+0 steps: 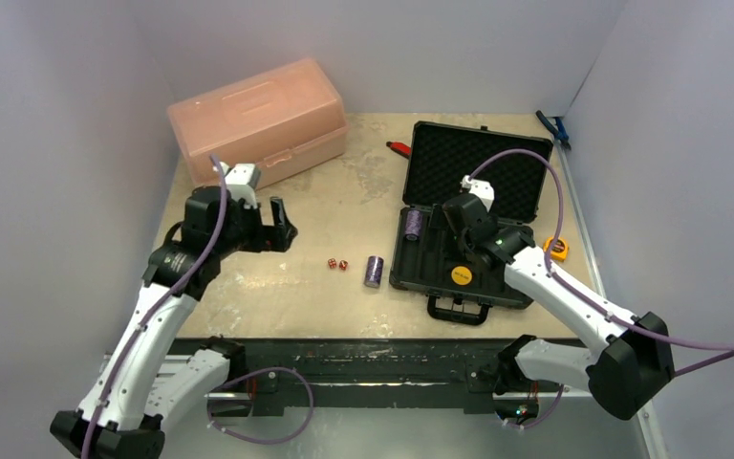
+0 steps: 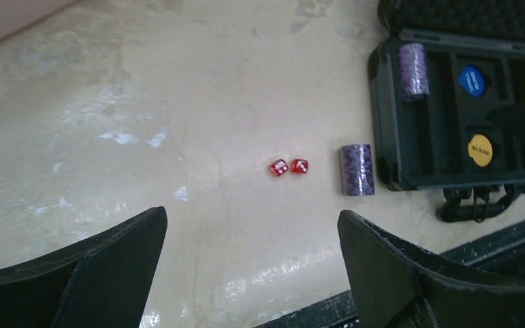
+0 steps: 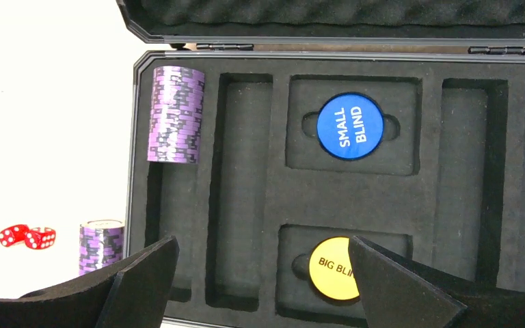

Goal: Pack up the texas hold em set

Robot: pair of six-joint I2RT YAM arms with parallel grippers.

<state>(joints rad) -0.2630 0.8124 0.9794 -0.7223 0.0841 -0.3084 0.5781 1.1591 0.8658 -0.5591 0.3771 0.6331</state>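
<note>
The black briefcase lies open at the right, lid back, handle toward me. One purple chip stack lies in its leftmost foam slot. The yellow disc marked BIG BLIND and a blue SMALL BLIND disc sit in foam recesses. The second purple chip stack lies on the table left of the case. Two red dice lie beside it. My right gripper is open and empty over the case. My left gripper is open and empty above the table.
A translucent pink plastic box stands at the back left. A yellow tape measure lies right of the case. A red-handled tool lies behind the case, and a blue tool at the back right corner.
</note>
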